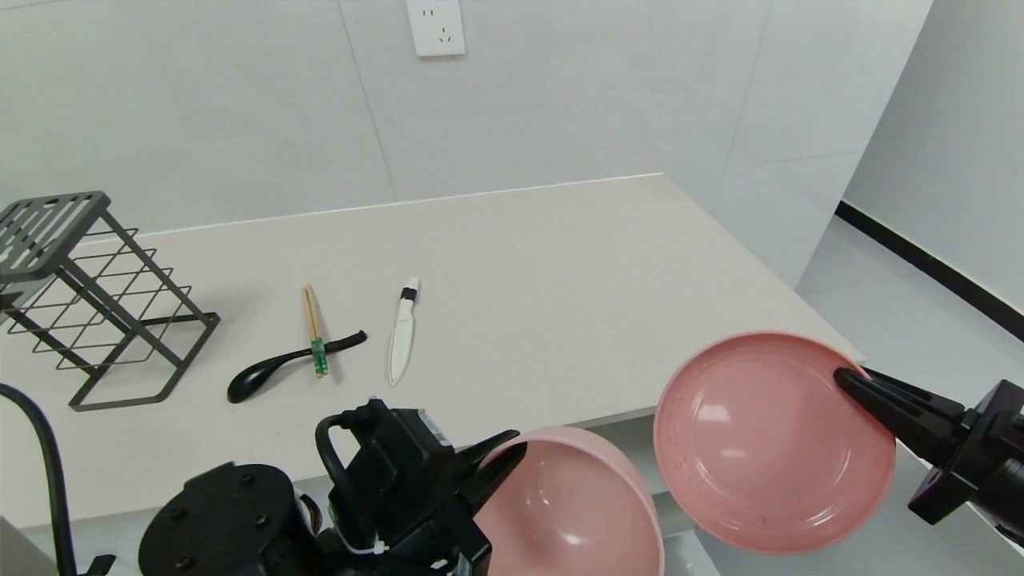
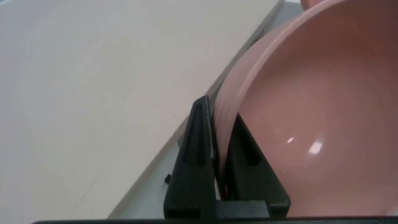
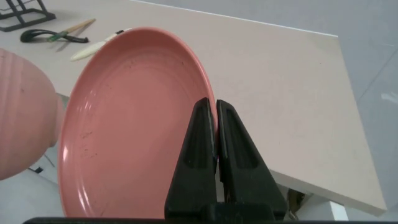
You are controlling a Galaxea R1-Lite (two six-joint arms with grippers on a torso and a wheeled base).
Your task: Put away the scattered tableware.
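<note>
My left gripper [image 1: 502, 456] [image 2: 222, 130] is shut on the rim of a pink bowl [image 1: 568, 512] [image 2: 311, 118], held up in front of the table's front edge. To its right, my right gripper [image 1: 848, 382] [image 3: 213, 115] is shut on the rim of a pink plate [image 1: 760, 444] [image 3: 130, 118], tilted up off the table's front right corner. The bowl [image 3: 22, 118] hangs close beside the plate. On the table lie a black spoon [image 1: 280, 364] [image 3: 43, 35], wooden chopsticks [image 1: 314, 328] [image 3: 78, 27] across its handle, and a white knife [image 1: 402, 330] [image 3: 93, 47].
A black wire dish rack [image 1: 88, 296] [image 3: 22, 14] stands at the table's left end. The beige tabletop [image 1: 560, 272] runs back to a tiled wall with a socket [image 1: 435, 26]. The floor drops away to the right of the table.
</note>
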